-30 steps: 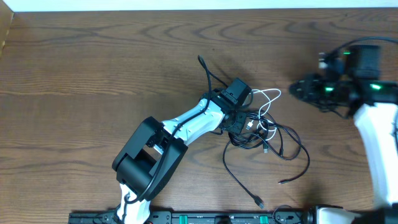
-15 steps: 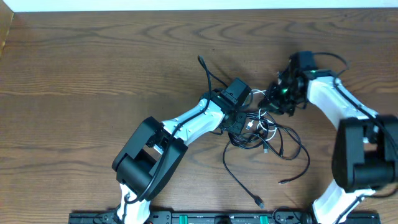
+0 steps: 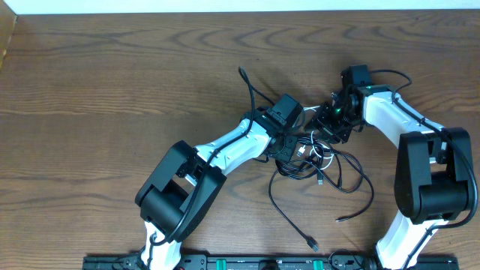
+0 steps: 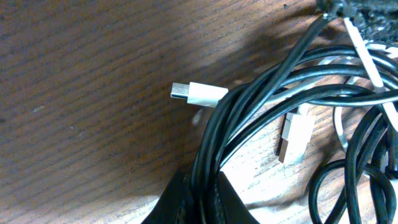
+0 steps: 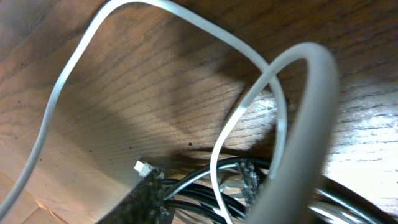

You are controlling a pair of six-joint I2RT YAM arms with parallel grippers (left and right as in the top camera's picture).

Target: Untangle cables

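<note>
Surface: We are looking down on a brown wooden surface [image 3: 112, 90], with two white-and-black arms reaching in from the near edge toward its middle.
Cables: We are finding the cables [image 3: 319, 161] lying as one knotted bundle just right of the surface's centre, well apart from every edge. Black loops are spilling toward the near edge, and one black tail [image 3: 247, 82] is pointing toward the near edge.
White cable: We are seeing the white cable [image 5: 68, 81] arching in a thin loop on the far-right side of the bundle. Its small white plug [image 4: 199, 94] is poking out from under the black cables [image 4: 261, 87].
Left fingers: We are seeing the left fingers [image 4: 171, 208] pressing together on a sheaf of black strands at the bundle's left side.
Right fingers: We are seeing the right fingers [image 5: 149, 196] standing part-way apart, low over the white loop, with black and white strands running between them. They are not clamping anything that we can make out.
Step in hand: We are judging that the left arm is anchoring the black cables while the right arm is lining up a pinch on the white loop. Nothing is looking separated yet.
Next move: We are expecting the right fingers to need to close on the white strand alone, then draw it slowly toward the right edge. The strand is threading under several black loops, so a quick pull could drag the whole bundle.
</note>
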